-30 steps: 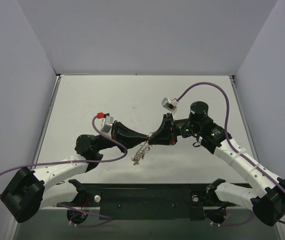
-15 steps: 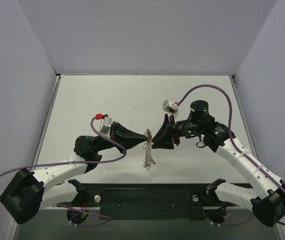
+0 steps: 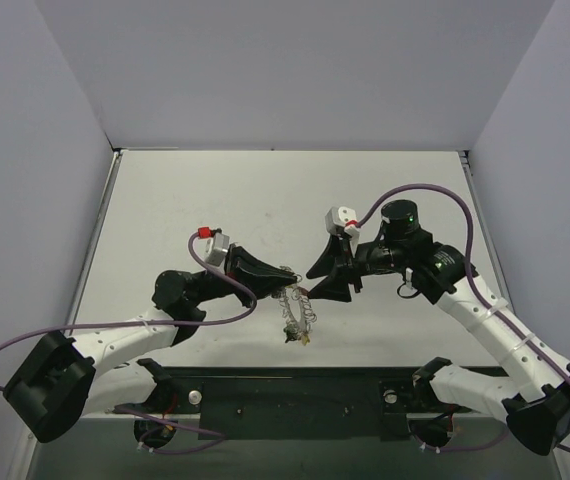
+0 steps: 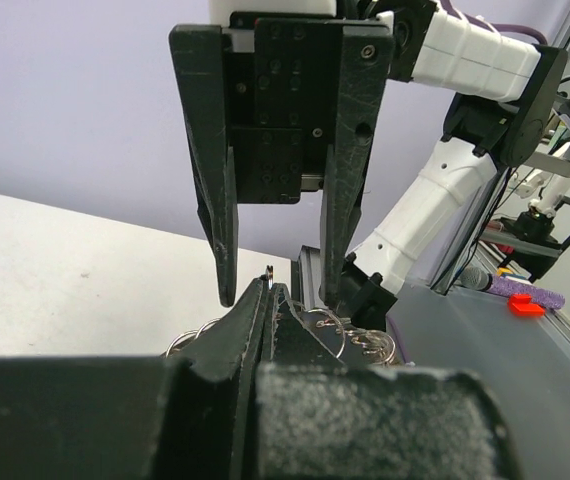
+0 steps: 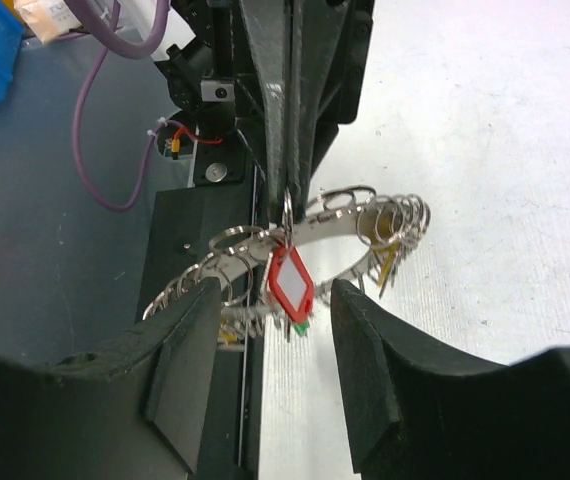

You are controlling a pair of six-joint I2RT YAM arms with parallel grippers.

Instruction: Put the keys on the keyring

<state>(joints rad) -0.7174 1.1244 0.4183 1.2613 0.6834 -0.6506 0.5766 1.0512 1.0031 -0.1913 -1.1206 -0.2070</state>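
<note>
My left gripper (image 3: 283, 272) is shut on a thin ring of the keyring (image 3: 296, 303), which hangs below its tips above the table. In the right wrist view the keyring (image 5: 330, 225) is a silvery band strung with many small rings. From it hang a red-headed key (image 5: 290, 283), a green one (image 5: 301, 324) and a yellow one (image 5: 386, 264). The left gripper (image 5: 287, 190) pinches it from the left. My right gripper (image 3: 314, 282) is open and empty, facing the left one, its fingers (image 5: 180, 370) on either side of the red key without touching it. The left wrist view shows both the left gripper (image 4: 270, 293) and the right gripper (image 4: 278, 295).
The black base rail (image 3: 295, 390) lies along the near edge under the hanging keys. Purple cables (image 3: 420, 190) loop over both arms. Grey walls (image 3: 55, 200) close the table on three sides.
My right gripper has drawn back a little to the right from the left gripper's tips. The hanging keyring has swung to the right and lower.
</note>
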